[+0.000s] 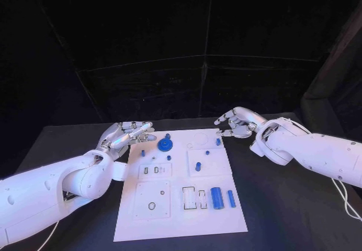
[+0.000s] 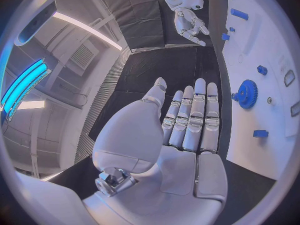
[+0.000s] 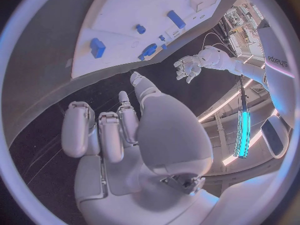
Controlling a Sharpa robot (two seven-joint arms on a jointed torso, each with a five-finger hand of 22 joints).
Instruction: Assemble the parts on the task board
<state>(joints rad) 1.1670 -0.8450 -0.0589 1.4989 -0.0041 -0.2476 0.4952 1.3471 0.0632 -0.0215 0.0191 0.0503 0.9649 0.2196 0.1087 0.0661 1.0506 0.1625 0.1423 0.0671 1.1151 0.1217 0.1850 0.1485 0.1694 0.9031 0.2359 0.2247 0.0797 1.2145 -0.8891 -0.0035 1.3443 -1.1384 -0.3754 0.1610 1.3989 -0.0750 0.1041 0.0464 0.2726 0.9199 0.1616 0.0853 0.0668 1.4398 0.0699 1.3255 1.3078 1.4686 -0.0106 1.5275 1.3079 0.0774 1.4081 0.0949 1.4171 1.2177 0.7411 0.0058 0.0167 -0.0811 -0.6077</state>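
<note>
**Both hands empty at the far corners of the board**

The white task board [image 1: 181,209] lies in the middle of the black table [image 1: 286,209], its long axis running from the robot toward the far edge. The small blue parts are spread over it.

At the near right, two blue cylinders lie flat side by side: a thick one [image 1: 216,198] and a thinner one [image 1: 232,198] just to its right. Both have their long axes pointing away from the robot, parallel to the board's long sides.

Toward the far left of the board sits a blue gear [image 1: 165,144], lying flat with its face up. In the left wrist view the same gear [image 2: 247,93] shows a raised hub at its centre. A small blue peg [image 1: 143,153] stands left of it and another peg [image 1: 168,157] just on the near side of it. Near the middle right, a short blue pin [image 1: 198,167] stands in the board, and a blue piece [image 1: 218,141] stands close to the far right corner.

The left hand [image 1: 128,133] hovers at the board's far left corner, fingers stretched out straight and close together, holding nothing; the left wrist view shows its flat palm [image 2: 187,130] beside the board's edge.

The right hand [image 1: 235,124] hangs at the far right corner, fingers curled partway inward with nothing between them, near the blue piece but not touching it.
</note>
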